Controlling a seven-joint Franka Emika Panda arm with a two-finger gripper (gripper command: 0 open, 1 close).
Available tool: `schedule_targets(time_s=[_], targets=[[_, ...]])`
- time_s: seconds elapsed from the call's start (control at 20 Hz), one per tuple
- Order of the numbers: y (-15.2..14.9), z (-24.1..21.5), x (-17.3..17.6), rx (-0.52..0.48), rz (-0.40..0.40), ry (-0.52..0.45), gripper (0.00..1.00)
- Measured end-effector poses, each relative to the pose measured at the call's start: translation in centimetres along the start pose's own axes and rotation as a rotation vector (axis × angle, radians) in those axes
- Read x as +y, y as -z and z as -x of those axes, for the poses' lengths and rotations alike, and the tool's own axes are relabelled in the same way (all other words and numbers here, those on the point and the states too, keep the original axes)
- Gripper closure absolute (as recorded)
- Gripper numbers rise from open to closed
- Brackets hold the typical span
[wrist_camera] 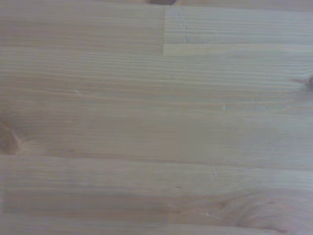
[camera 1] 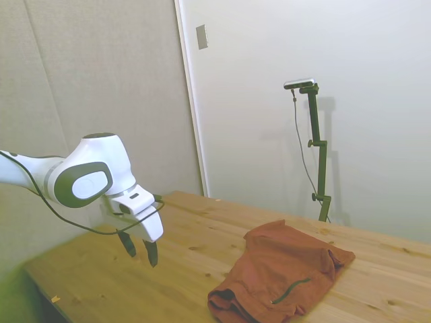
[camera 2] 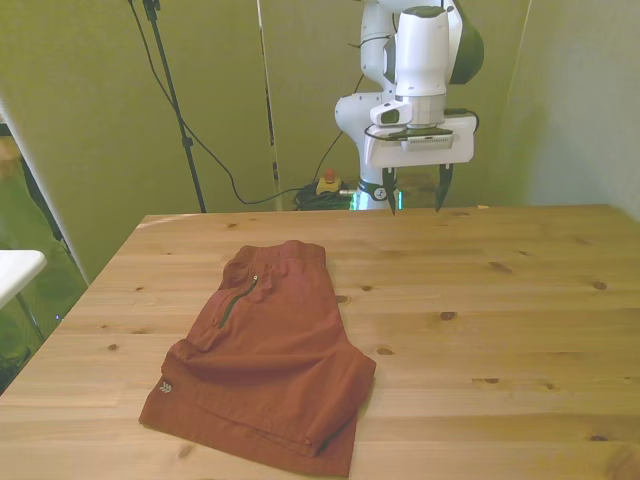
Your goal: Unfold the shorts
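Observation:
The rust-red shorts (camera 2: 265, 355) lie folded on the wooden table (camera 2: 500, 300), toward the front view's left, with a dark zipper line near their far edge. In the side view the shorts (camera 1: 279, 276) rest at the lower right. My gripper (camera 2: 414, 194) hovers above the table's far edge, well away from the shorts, its two dark fingers spread apart and holding nothing. The side view shows the gripper (camera 1: 138, 247) above the table's left end. Only bare wood grain fills the wrist view, and the shorts do not appear there.
A white surface edge (camera 2: 15, 270) sits off the table at the front view's left. Cables (camera 2: 215, 160) hang behind the table's far edge.

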State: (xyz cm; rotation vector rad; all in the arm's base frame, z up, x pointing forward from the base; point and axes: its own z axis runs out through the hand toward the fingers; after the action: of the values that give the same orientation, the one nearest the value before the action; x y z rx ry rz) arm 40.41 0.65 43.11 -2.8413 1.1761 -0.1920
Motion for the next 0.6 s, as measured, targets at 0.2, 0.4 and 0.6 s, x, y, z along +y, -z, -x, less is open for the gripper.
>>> schedule_targets(time_s=[0.2,0.4,0.6], targets=[[0.4,-1.3,0.2,0.024,-0.013,-0.015,0.0],[3.3,-6.5,1.2,0.096,-0.067,-0.09,0.0],[5.0,-13.2,2.1,0.156,-0.112,-0.165,0.0]])
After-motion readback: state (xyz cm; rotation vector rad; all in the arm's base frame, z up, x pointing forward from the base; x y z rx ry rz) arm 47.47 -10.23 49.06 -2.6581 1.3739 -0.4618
